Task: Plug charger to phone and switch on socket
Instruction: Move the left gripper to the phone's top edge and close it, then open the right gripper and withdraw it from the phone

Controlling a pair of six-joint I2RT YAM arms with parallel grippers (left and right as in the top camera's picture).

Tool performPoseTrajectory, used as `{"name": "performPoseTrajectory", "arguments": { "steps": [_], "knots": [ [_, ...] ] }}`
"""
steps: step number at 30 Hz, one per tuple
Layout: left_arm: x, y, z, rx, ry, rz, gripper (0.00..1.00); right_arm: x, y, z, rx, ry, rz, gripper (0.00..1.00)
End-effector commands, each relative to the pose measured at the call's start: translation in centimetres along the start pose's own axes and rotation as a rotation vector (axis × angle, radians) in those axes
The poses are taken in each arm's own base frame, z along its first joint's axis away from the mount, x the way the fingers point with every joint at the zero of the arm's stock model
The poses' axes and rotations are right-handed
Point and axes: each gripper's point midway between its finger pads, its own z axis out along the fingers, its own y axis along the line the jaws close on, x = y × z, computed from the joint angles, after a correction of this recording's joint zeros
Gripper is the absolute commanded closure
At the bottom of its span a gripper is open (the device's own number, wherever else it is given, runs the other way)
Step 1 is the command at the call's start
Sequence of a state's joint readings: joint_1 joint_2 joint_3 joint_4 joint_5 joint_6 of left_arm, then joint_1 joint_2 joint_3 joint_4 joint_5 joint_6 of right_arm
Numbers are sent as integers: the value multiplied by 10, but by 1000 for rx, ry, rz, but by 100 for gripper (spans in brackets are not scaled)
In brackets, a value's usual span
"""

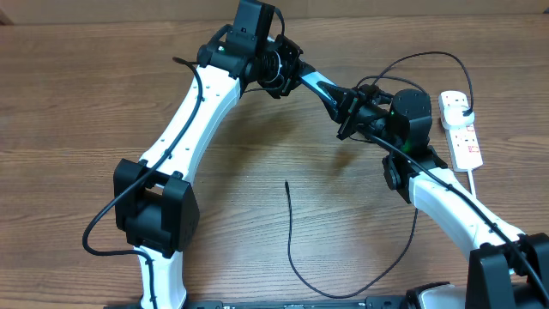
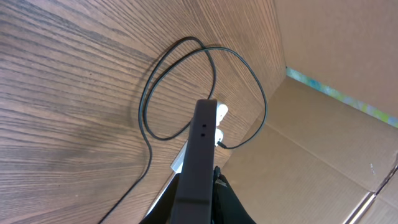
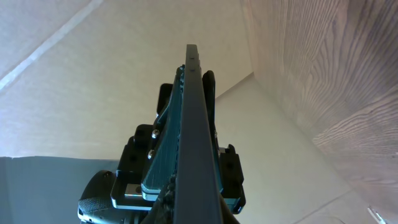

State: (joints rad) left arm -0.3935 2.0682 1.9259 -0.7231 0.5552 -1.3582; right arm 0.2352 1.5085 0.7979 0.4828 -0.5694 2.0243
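Note:
The phone [image 1: 316, 84] is held in the air edge-on between both grippers, with a cyan glow along its side. My left gripper [image 1: 285, 70] is shut on its far end, and my right gripper [image 1: 347, 105] is shut on its near end. In the left wrist view the phone [image 2: 202, 143] is a dark bar rising from the jaws [image 2: 199, 211]. It also rises up the middle of the right wrist view [image 3: 191, 93]. The charger [image 1: 292, 240] lies on the table, its free tip [image 1: 286, 183] apart from the phone. The white socket [image 1: 464, 137] lies at the far right with a black plug [image 1: 461, 105] in it.
A loop of the black cable [image 2: 146, 106] lies on the wood beside the socket [image 2: 221, 115]. Cardboard walls [image 2: 323, 143] stand behind the table's far edge. The left arm's base [image 1: 211, 303] stands at the front left.

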Motion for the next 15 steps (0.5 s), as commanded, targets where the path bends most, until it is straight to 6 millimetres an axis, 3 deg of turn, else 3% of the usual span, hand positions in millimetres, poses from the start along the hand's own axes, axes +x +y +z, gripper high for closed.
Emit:
{"name": "performPoseTrajectory", "arguments": {
  "steps": [1, 6, 10, 15],
  "knots": [
    [5, 1, -9, -22, -28, 11, 96, 17, 12, 0, -15, 59, 104, 96],
    [5, 2, -9, -25, -31, 12, 96, 17, 12, 0, -15, 59, 104, 96],
    [5, 2, -9, -25, -31, 15, 96, 17, 12, 0, -15, 59, 105, 71],
    [3, 2, -9, -24, -33, 17, 96, 17, 12, 0, -15, 59, 105, 61]
  ]
}}
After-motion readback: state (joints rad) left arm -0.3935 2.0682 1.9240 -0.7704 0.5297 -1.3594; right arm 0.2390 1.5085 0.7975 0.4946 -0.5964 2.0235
